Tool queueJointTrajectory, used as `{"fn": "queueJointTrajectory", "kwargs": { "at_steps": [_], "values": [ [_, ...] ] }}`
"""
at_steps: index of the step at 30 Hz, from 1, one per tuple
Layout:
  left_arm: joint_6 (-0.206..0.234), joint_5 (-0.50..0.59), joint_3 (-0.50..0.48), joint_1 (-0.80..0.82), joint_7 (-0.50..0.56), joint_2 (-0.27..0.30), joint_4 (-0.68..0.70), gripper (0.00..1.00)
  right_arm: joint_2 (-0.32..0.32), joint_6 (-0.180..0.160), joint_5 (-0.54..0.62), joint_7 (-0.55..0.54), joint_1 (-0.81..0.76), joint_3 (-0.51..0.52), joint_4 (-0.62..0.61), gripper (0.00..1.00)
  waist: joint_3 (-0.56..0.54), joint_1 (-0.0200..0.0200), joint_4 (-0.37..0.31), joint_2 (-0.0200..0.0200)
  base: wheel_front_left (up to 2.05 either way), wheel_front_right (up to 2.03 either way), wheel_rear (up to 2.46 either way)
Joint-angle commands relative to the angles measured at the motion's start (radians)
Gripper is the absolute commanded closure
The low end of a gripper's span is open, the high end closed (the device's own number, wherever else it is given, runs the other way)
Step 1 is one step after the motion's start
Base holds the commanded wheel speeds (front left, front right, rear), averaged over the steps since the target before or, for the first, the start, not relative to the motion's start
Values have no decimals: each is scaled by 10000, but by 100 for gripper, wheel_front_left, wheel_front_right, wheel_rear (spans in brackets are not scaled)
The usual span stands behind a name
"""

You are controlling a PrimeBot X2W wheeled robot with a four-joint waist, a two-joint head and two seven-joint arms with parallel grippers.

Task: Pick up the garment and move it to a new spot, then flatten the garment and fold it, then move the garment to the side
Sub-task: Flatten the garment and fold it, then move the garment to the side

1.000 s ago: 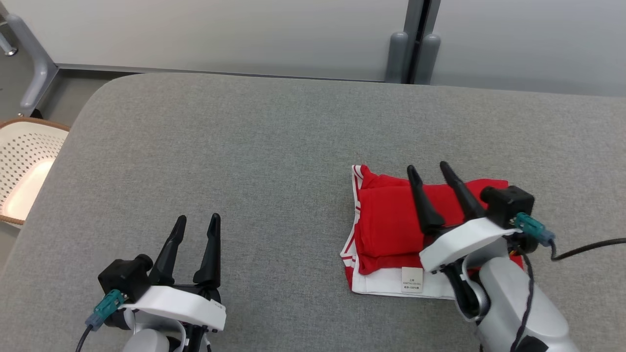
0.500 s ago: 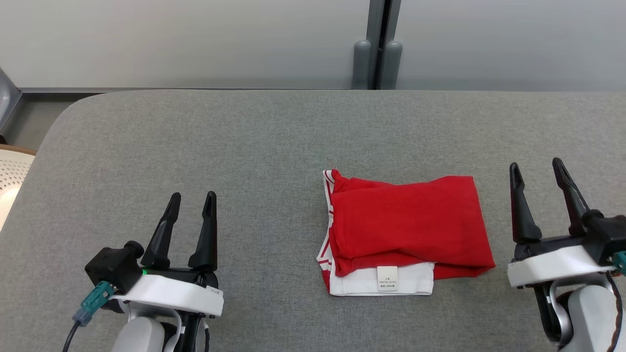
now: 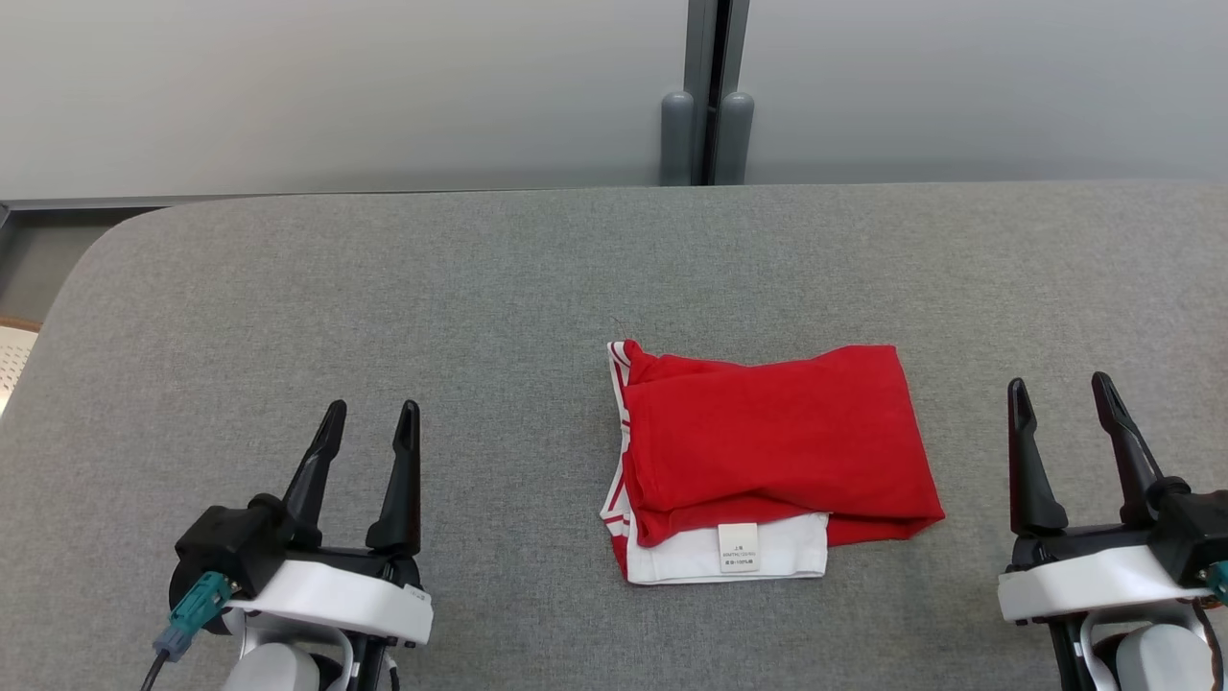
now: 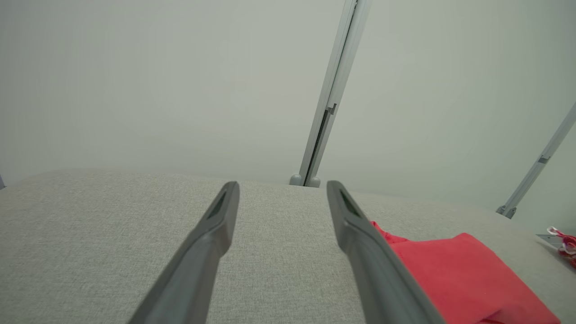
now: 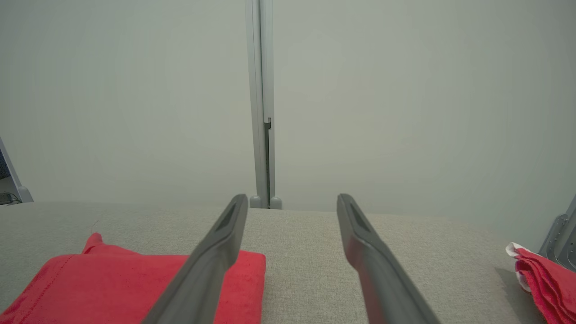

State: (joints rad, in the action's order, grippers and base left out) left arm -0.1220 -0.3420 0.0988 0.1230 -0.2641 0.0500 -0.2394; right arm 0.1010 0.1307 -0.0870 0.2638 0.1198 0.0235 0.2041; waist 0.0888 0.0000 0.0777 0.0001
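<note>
**Red garment (image 3: 777, 451) folded flat on the grey table top (image 3: 384, 288), nothing held**

Seen from the head: a little right of the table's centre, between the two grippers and touching neither. Red upper layers folded into a rough rectangle. Along the near edge, a white layer (image 3: 672, 559) peeking out, with a small white label (image 3: 738, 547) on it. Down the left edge, red-and-white striped trim (image 3: 619, 422).

At lower left, the left gripper (image 3: 372, 411), well apart from the garment, fingers spread wide with nothing between them. In the left wrist view, that gripper (image 4: 282, 184) above bare grey fabric, with the garment (image 4: 459, 270) low at the right, partly behind the right-hand finger.

At lower right, the right gripper (image 3: 1057, 384), near the garment's right edge but clear of it, fingers likewise spread wide and empty. In the right wrist view, that gripper (image 5: 292, 198) over the table, with the garment (image 5: 112, 283) at lower left, partly behind the left-hand finger.

Beyond the far edge of the table, pale panels meeting at a grey post (image 3: 705, 134). At the right edge of the right wrist view, a second red-and-white cloth (image 5: 540, 279), well apart from the folded garment.
</note>
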Motion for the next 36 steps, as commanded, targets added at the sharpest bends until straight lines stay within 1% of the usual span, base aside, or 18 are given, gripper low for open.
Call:
{"fn": "queueJointTrajectory", "kwargs": {
  "at_steps": [1, 8, 10, 22, 28, 34, 35, 36],
  "values": [
    [18, 72, -39, -25, 4, 28, 16, 0, -18, -2, -25, 5, -39, 4, -13, 0, 24, 0, -1, -1, 0, 0, 0],
    [-2, 53, 19, 130, 4, 26, 37, 0, -56, -2, -99, 5, 148, -5, 176, 0, 179, 0, 76, -1, 0, 0, 0],
    [-9, 64, 48, 161, 4, 26, 50, 0, -106, -2, -244, 3, 247, -59, 451, 0, 289, 0, 98, -1, 0, 0, 0],
    [-72, 20, 462, 639, 2, 28, -202, 0, -332, -2, -1215, -24, 1668, -257, 3325, 0, 1170, 0, 572, -1, 0, 0, 0],
    [-73, 3, 527, 796, 3, 26, -248, 0, -366, -2, -1355, -25, 2237, -276, 4503, 0, 1422, 0, 774, -1, 0, 0, 0],
    [-77, 37, 478, 916, 3, 28, -281, 0, -426, -2, -1558, -24, 2635, -304, 5565, 0, 1524, 0, 807, -1, 0, 0, 0],
    [-79, 44, 474, 934, 4, 28, -289, 0, -439, -2, -1612, -32, 2681, -393, 5694, 49, 1525, 0, 795, -1, 0, 0, 0],
    [-79, 48, 469, 937, 3, 26, -295, 0, -450, -2, -1677, -31, 2724, -494, 5802, 77, 1519, 0, 775, -1, 0, 0, 0]
  ]
}}
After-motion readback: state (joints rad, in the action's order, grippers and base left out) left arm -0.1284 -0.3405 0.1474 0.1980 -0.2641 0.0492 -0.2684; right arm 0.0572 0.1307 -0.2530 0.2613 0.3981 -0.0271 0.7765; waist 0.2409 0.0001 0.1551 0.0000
